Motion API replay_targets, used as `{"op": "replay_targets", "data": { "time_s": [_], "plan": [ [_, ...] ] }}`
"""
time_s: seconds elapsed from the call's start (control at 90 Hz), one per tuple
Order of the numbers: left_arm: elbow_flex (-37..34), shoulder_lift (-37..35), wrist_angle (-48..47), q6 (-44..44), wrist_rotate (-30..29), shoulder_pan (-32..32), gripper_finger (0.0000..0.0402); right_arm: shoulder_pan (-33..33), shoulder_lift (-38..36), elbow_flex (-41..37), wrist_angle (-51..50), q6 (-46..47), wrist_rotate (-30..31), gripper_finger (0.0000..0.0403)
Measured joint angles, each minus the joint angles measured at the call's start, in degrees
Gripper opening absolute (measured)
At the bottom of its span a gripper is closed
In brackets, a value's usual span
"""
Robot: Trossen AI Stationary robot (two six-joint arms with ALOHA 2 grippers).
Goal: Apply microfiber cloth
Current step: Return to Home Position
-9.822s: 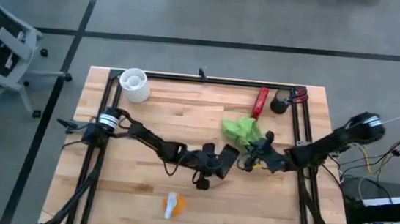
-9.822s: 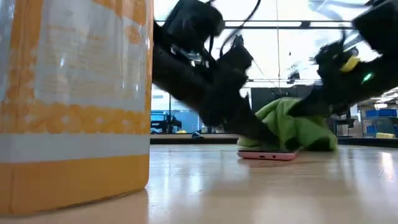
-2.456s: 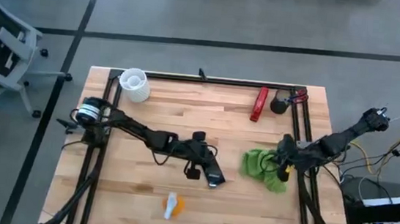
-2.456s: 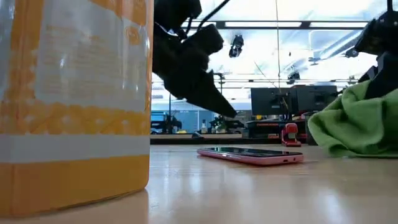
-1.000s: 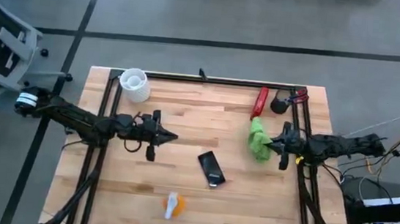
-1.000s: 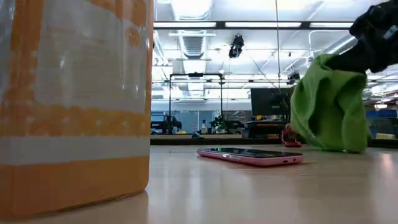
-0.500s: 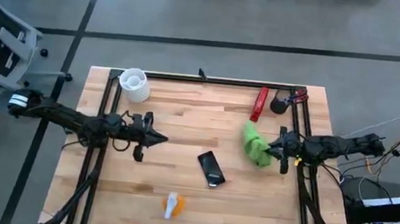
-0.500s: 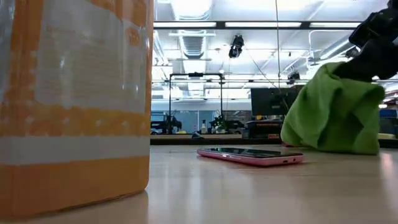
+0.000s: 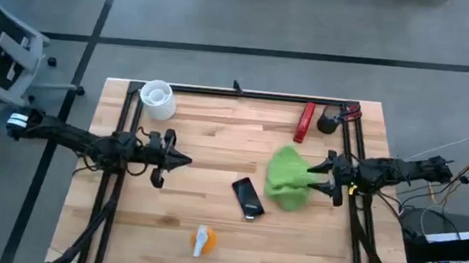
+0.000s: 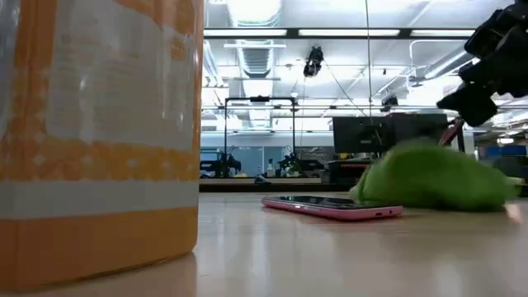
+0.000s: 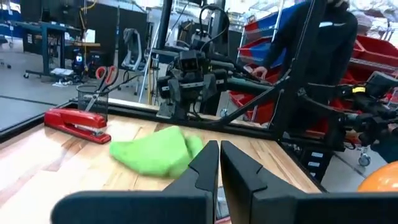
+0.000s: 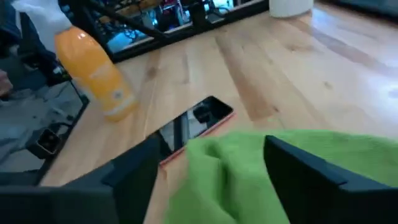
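Observation:
The lime-green microfiber cloth point(image 9: 286, 180) lies in a loose heap on the wooden table, right of centre; in the low view the cloth point(image 10: 433, 180) rests in a mound behind the phone. My right gripper point(image 9: 327, 178) hovers open just right of and above it, with the cloth point(image 12: 261, 180) showing below and between its spread fingers. The black phone point(image 9: 247, 197) lies flat at the cloth's near-left edge; whether the cloth overlaps it, I cannot tell. My left gripper point(image 9: 185, 160) is shut over the table's left half, pointing right, holding nothing.
An orange-and-white spray bottle point(image 9: 201, 240) stands near the front edge. A white cup point(image 9: 156, 98) stands at the far left. A red stapler point(image 9: 304, 121) and a black holder point(image 9: 330, 121) sit at the far right. Bare wood lies between my left gripper and the phone.
My right gripper has opened and let go of the cloth. The cloth, which hung bunched from its fingers, has dropped and spread out on the table toward the phone. My left gripper has drawn back a little toward the table's left edge.

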Motion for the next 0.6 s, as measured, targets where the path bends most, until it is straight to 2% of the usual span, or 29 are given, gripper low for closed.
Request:
{"op": "replay_targets", "data": {
  "time_s": [0.122,0.256,0.422,0.6],
  "plan": [
    [0.0,-1.32,-1.31,0.0,0.0,0.06,0.0,0.0,-0.27,1.13,2.71,-3.91,2.63,0.0305],
    [-0.7,-5.09,-4.26,0.02,0.34,0.19,0.0,0.0,-0.81,1.83,5.67,-7.52,2.2,0.0307],
    [-3.99,-10.89,-5.53,-1.27,5.83,0.78,0.0,0.0,-1.59,0.63,7.05,-8.71,1.15,0.0276],
    [-5.57,-16.09,-12.21,-3.29,5.26,1.92,0.0,0.0,-1.56,-1.12,9.44,-7.94,1.03,0.0235]
  ]
}}
